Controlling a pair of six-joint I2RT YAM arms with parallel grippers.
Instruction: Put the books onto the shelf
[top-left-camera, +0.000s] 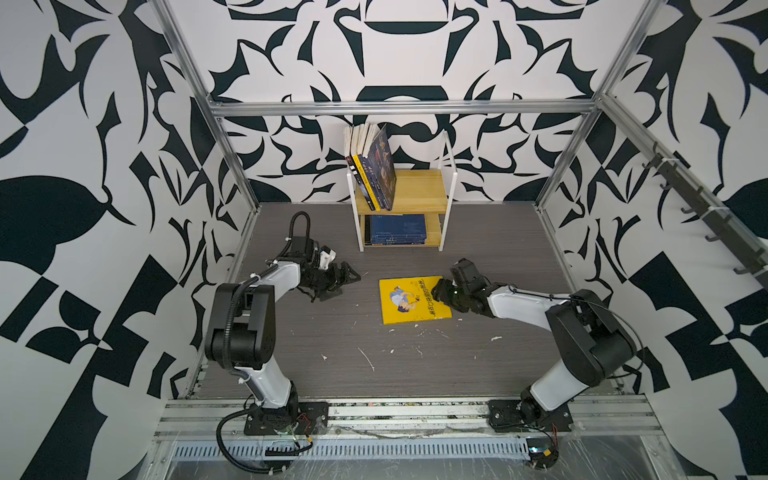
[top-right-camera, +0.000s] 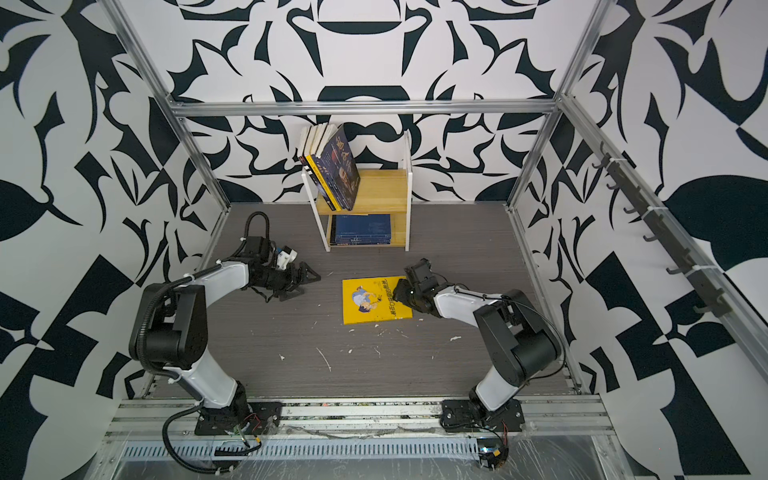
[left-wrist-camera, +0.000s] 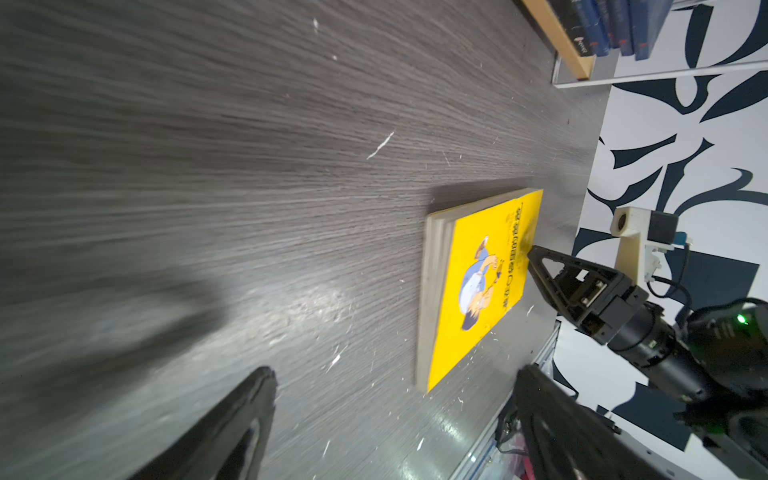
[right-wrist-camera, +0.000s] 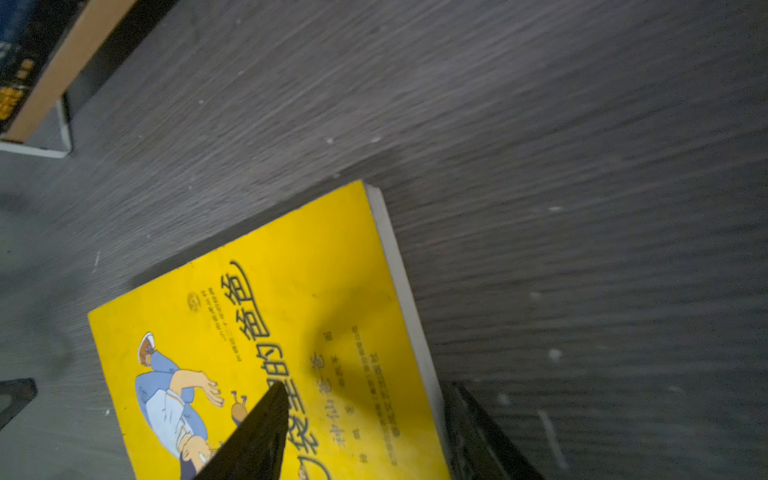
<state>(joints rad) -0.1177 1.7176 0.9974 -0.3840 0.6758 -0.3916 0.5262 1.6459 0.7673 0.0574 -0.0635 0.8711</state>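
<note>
A thin yellow book (top-left-camera: 409, 301) with a glossy cartoon cover and pale page edges is seen lying flat on the grey wood-grain table (top-left-camera: 316, 345), which is marked with white scuffs and flecks. It lies well in front of the shelf (top-left-camera: 422, 193), a small rack of two light wooden boards in a thin white frame. On the upper board a row of slim books (top-left-camera: 374, 166) is stood leaning, pages fanned at the top; on the lower board a stack of navy books (top-left-camera: 397, 228) is laid flat. Spine titles are too small to be read. The right gripper (top-left-camera: 442, 291) is held partly open astride the book's right-hand edge, one black finger (right-wrist-camera: 266, 419) over the cover and the other beside the edge; nothing is clamped. That corner of the cover is hidden by it in both top views. The left gripper (top-left-camera: 343, 286) is spread wide over bare table, empty, well apart from the book.
</note>
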